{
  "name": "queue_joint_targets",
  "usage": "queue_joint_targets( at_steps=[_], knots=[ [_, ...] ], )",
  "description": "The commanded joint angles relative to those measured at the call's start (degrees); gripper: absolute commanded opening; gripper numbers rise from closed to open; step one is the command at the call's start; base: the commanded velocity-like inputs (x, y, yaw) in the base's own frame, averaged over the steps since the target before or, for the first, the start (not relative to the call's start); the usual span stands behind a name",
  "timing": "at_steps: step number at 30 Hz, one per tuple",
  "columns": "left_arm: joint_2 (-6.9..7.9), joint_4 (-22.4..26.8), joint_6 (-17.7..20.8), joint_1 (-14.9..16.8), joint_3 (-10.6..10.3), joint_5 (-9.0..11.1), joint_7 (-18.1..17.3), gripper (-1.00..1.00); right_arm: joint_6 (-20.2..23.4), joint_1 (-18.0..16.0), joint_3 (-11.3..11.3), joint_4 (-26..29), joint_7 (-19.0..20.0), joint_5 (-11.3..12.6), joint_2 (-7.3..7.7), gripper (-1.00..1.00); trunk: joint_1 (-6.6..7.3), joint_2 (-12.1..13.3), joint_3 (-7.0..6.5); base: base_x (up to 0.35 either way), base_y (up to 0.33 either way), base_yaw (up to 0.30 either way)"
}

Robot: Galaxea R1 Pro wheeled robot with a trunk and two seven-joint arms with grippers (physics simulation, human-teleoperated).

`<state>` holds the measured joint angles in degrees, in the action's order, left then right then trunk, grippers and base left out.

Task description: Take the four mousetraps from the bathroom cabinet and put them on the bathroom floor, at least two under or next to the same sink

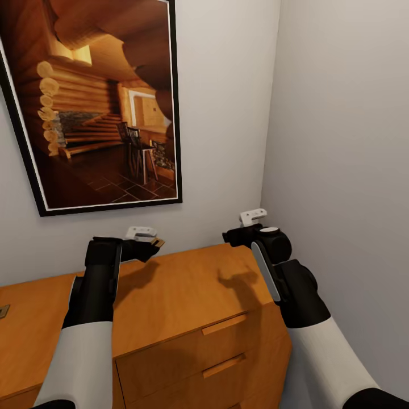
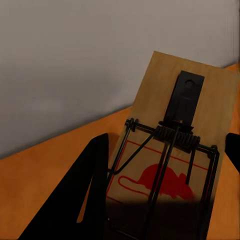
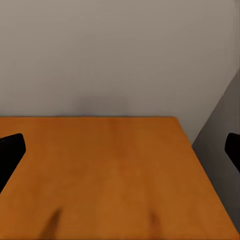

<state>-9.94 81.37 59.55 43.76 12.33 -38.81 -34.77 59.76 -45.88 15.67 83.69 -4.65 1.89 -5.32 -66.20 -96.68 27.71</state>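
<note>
Head view is showing both black-and-white arms reaching over an orange wooden dresser (image 1: 187,295) with two drawer fronts, pushed into a corner of pale grey walls. A large black-framed picture of a log-cabin interior (image 1: 91,102) is hanging on the wall above it. The left gripper (image 1: 152,243) is hovering over the back of the dresser top with a small tan piece showing at its tip; the right gripper (image 1: 234,236) is hanging near the wall corner, and its finger spacing cannot be told from here.

Left wrist view is looking along the black fingers (image 2: 75,200), which are clamping a flat tan wooden mousetrap (image 2: 175,145) with a black wire spring, a dark metal tab and a red mouse print, held above the orange top.

Right wrist view is showing two black fingertips (image 3: 11,150) standing wide apart at the picture's edges, with nothing between them, above the dresser's bare orange surface beside the wall corner.
</note>
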Motion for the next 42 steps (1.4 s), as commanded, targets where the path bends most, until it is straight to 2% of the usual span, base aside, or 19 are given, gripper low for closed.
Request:
queue_joint_targets(
  at_steps=[1, 11, 24, 31, 42],
  knots=[
    [-0.06, 0.1, 0.1, 0.1, 0.1, -0.5, -0.6, -1.00, 0.2, 0.0, 0.1, 0.1, -0.4, 0.2, 0.01, 1.00, 0.00, 0.0, 0.07, 0.000, 0.000, 0.000],
    [-0.06, 0.5, -0.1, 0.0, 0.1, -0.3, -0.4, -1.00, 0.2, 0.0, 0.0, 0.2, -0.4, 0.1, 0.05, 1.00, 0.00, 0.0, 0.07, 0.000, 0.000, 0.091],
    [-0.03, 0.5, -0.2, 0.0, 0.4, -0.3, -0.2, -1.00, 0.2, 0.0, 0.3, 0.2, -0.4, 0.2, -0.05, 1.00, 0.00, 0.0, 0.07, 0.000, 0.000, 0.268],
    [0.01, 0.5, -0.2, 0.0, 0.4, -0.3, -0.1, -1.00, 0.2, 0.0, 0.4, 0.2, -0.5, 0.3, -1.07, 1.00, 0.00, 0.0, 0.07, 0.000, 0.000, 0.281],
    [0.01, 0.5, -0.2, 0.0, 0.4, -0.3, -0.1, -1.00, 0.2, 0.0, 0.6, 0.2, -0.5, 0.4, -1.34, 1.00, 0.00, 0.0, 0.07, 0.000, 0.000, 0.279]
  ],
)
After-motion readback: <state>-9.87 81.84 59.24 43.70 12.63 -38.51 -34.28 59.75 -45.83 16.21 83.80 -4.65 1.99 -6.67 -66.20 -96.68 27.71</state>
